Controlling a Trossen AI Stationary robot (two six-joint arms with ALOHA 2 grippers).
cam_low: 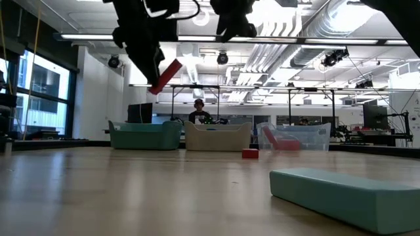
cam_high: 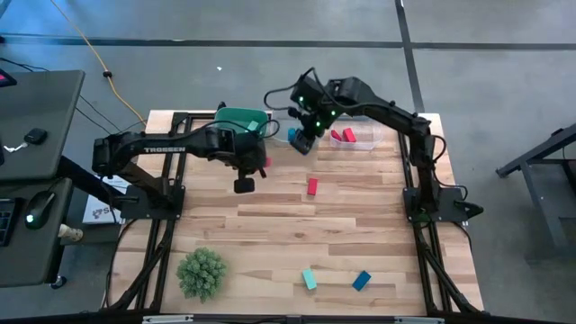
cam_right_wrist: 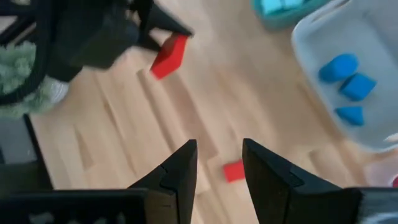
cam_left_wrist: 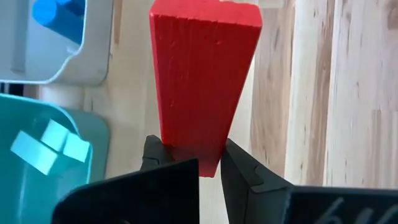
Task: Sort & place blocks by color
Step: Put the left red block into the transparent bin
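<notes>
I see open wooden tabletop [cam_high: 270, 229] mid-board; only the small red block [cam_high: 312, 186] sits there, bins crowd twelve o'clock.

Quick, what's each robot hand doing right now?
Left tool: shut on a red block, lifted off the table.
Right tool: open, holding nothing.

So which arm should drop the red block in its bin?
Left, probably. Its tool already grips the red block, raised above the table. The right tool is open and empty, though nearer the clear bin with reds.
</notes>
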